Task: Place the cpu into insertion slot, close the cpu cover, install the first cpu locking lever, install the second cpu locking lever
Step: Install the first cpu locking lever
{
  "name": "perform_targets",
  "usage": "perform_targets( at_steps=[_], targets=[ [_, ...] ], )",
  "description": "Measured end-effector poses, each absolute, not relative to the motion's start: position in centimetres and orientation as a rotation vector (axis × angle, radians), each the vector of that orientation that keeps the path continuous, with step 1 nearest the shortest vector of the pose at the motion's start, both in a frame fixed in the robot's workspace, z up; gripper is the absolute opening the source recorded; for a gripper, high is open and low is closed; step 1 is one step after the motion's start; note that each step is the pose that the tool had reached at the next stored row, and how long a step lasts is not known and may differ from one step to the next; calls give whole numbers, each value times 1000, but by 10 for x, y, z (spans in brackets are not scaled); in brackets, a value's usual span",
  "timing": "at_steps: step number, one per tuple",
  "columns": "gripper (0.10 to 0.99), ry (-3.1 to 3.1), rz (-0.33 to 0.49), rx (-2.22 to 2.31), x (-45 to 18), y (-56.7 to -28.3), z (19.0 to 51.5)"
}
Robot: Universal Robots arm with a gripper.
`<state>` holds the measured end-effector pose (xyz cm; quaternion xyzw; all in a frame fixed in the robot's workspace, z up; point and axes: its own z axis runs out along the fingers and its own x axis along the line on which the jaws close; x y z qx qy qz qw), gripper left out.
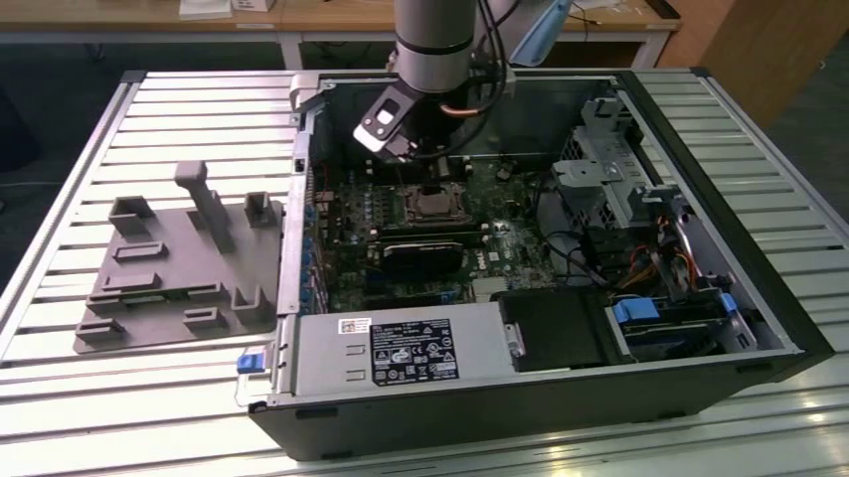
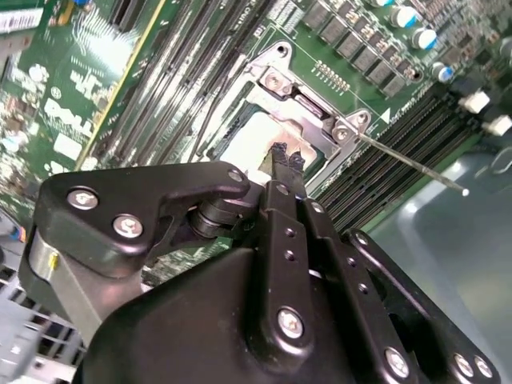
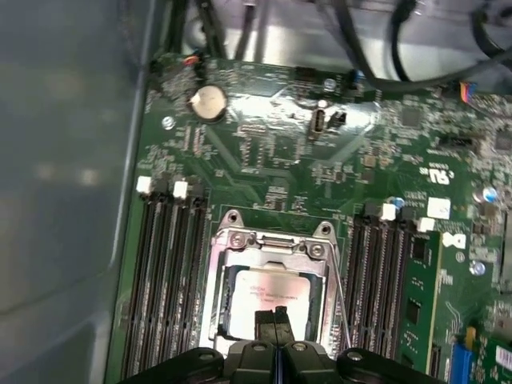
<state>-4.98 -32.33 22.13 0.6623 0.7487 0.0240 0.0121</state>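
Both fingers of the gripper (image 3: 274, 318) are sitting closed together, empty, over the cpu (image 3: 248, 296). The cpu cover (image 3: 268, 252) is lying down around it.

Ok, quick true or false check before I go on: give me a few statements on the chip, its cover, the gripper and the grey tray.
1. The pale silver square cpu sits in the silver-rimmed square insertion slot on the green circuit board. True.
2. The black gripper has its fingers spread wide apart. False: they are closed together, just over the chip.
3. The thin silvery metal cpu cover lies down around the chip, framing it. True.
4. The grey moulded fixture tray lies inside the black computer case. False: it lies on the slatted metal table, on the exterior view's left of the case.
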Motion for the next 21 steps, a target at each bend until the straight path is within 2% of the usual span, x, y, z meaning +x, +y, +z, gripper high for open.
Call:
perform_targets(
  at_steps=[21],
  targets=[
    [102,2691,78,1586,-50,-323,221]
  ],
)
